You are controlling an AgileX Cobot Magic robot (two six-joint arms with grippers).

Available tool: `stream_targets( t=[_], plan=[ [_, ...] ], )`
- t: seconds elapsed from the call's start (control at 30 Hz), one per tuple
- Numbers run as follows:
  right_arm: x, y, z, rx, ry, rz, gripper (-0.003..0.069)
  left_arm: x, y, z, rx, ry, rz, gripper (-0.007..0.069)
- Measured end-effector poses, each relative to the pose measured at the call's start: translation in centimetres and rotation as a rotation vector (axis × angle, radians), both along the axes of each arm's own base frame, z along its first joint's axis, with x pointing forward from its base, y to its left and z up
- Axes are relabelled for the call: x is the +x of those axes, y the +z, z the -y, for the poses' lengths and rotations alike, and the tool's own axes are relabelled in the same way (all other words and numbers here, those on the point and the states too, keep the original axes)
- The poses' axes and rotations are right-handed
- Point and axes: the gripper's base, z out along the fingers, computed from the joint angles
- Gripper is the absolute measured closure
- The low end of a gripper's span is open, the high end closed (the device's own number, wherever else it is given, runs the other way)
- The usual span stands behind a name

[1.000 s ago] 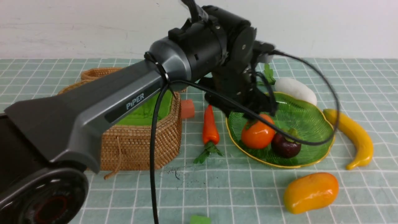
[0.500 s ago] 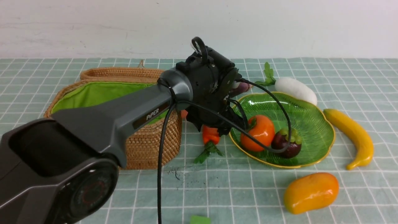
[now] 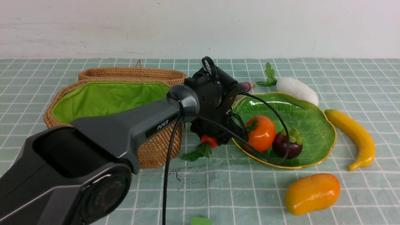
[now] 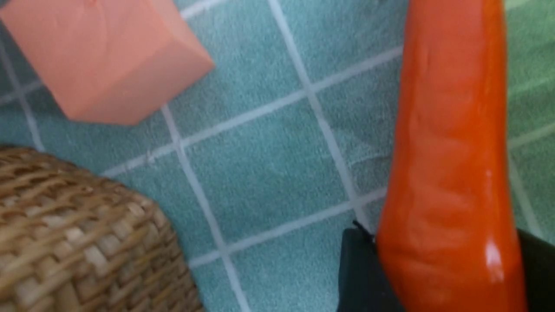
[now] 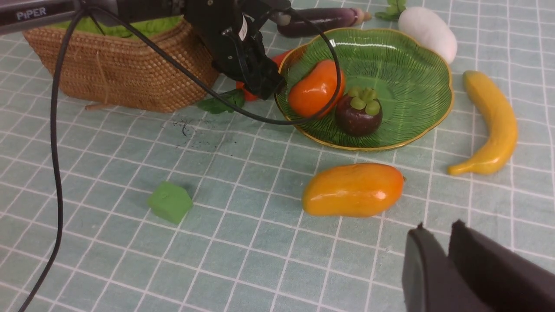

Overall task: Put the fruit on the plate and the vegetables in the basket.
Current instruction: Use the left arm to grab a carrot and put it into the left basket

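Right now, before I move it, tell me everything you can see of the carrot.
The carrot is a slim, glossy orange-red toy, plastic-looking, tapering to a point, with a green leafy top lying on the checked cloth. It is between the basket and the plate, apart from the pink block. The left end effector straddles its thick end, not yet gripping, dark fingers on both sides. Whether its body is lifted cannot be told.

Front cam fwd, wide; L wrist close-up carrot; R wrist shares plate.
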Motion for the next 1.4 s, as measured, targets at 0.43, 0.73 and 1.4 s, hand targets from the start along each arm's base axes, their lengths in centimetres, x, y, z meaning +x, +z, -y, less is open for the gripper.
stream_targets(
  t=[0.43,0.73,1.4],
  plan=[
    [0.0,0.0,0.0,0.002,0.002,0.0,0.0562,-2.3,9.5,-1.3,-0.099,-0.001,0.059,0.0253],
    [0.4,0.9,-0.1,0.024,-0.004,0.105,0.0562,-7.5,21.2,-7.0,0.13,-0.382,0.168,0.0253],
    [0.4,1.3,-0.4,0.043,0.031,0.148,0.0554,-3.0,13.9,-21.3,0.465,-0.716,0.048,0.0241]
  ],
)
